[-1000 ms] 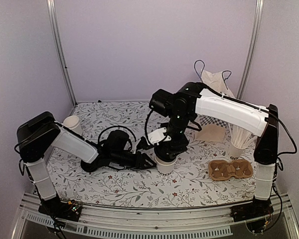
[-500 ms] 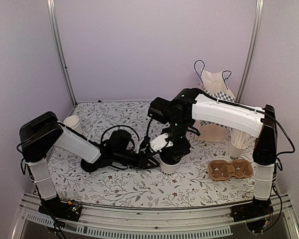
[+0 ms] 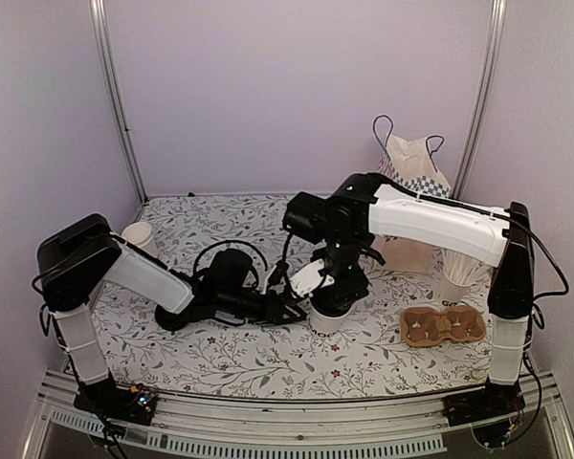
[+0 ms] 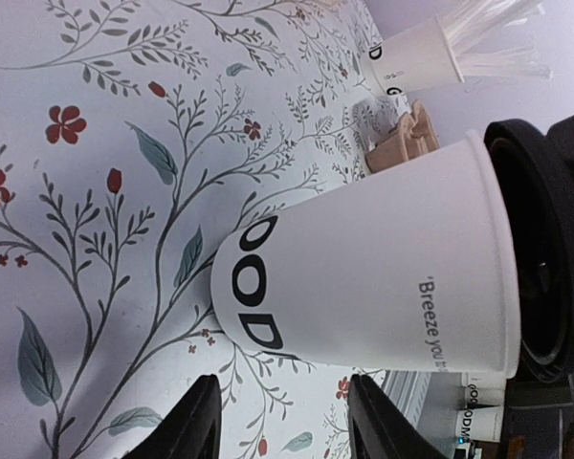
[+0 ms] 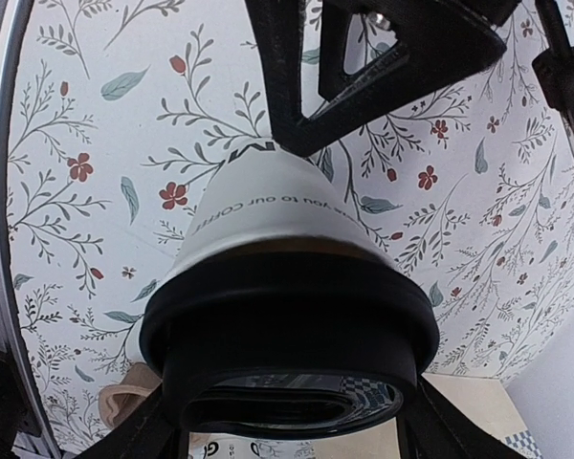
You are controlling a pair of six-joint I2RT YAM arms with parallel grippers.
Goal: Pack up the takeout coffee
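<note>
My left fingers (image 4: 282, 402): apart, low over floral-patterned worktop (image 3: 220, 359), just beside base of small white paper cup with round black plastic lid (image 3: 327, 322); no nearer to it than a second ago. Cup upright, front centre of worktop, shifted slightly right. My right fingers (image 5: 289, 416): clamped on lid from above, arm lower than before.

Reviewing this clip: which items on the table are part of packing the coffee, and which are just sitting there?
Part of the job: takeout coffee; checkered paper bag; possibly the cardboard cup carrier.

Just lying about: plain white cup; lettered cup holding white sticks.
</note>
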